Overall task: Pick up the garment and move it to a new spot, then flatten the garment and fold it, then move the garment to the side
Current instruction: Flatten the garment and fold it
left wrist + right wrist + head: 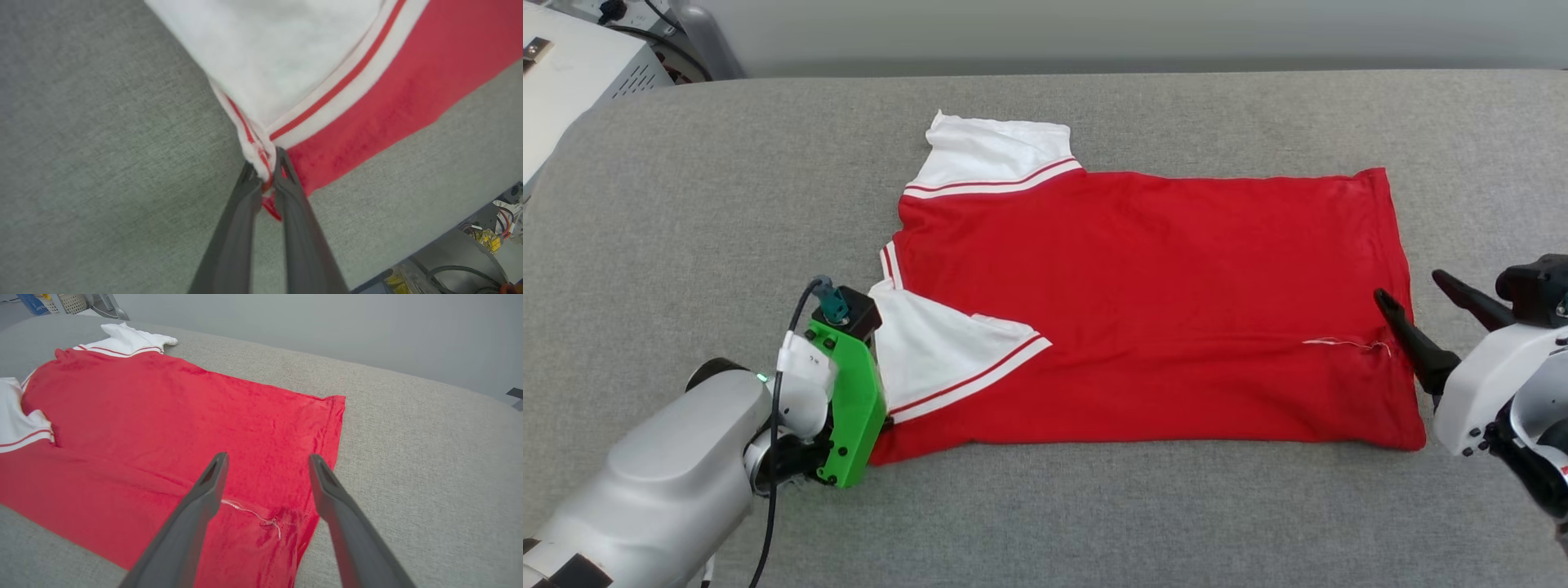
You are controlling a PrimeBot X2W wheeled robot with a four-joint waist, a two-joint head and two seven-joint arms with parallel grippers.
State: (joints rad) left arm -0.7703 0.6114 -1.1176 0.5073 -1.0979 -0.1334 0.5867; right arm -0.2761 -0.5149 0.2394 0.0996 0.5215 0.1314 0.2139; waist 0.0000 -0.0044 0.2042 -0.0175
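Observation:
The garment (1143, 310), a red jersey with white sleeves and striped trim, lies spread flat on the grey padded surface (686, 204), collar end to the left, hem to the right. The near sleeve is folded in over the red body. My left gripper (265, 167) is shut on the garment (367, 102) at its near left corner, pinching the striped sleeve seam; in the head view its fingers (882, 425) are tucked under the green wrist mount. My right gripper (268, 456) is open just above the garment (163, 416), about midway along the hem, where a loose white thread trails; it (1409, 286) holds nothing.
A white equipment box (572, 73) with cables sits beyond the surface's far left corner. Bare grey padding runs all around the shirt, widest to the left and along the front edge. A pale wall stands behind.

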